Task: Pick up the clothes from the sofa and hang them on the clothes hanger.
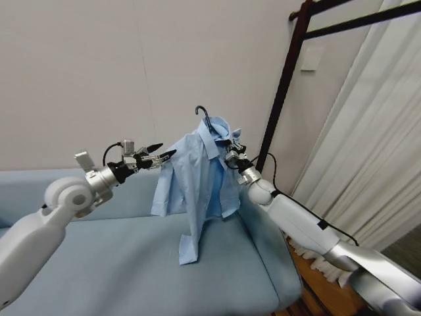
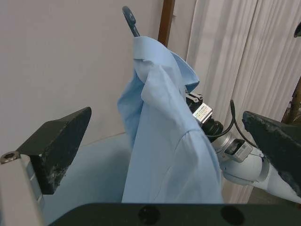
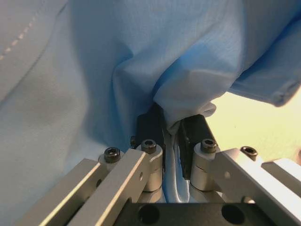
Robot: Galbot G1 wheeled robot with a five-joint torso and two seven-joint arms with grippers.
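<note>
A light blue shirt (image 1: 197, 187) hangs on a black hanger whose hook (image 1: 202, 115) sticks up above the collar. My right gripper (image 1: 231, 148) holds it up over the sofa, shut on a fold of the fabric (image 3: 171, 120) near the collar. My left gripper (image 1: 164, 155) is level with the shirt's near shoulder, its jaws spread wide. In the left wrist view the shirt (image 2: 164, 150) hangs just ahead between the two black fingers (image 2: 56, 146), ungripped, with the hanger hook (image 2: 130, 21) above and the right gripper (image 2: 202, 110) behind it.
The light blue sofa (image 1: 125, 270) spreads below both arms. A dark wooden clothes rack (image 1: 283, 85) stands at the back right against the wall, its bar high up. White curtains (image 1: 368, 145) hang to the right.
</note>
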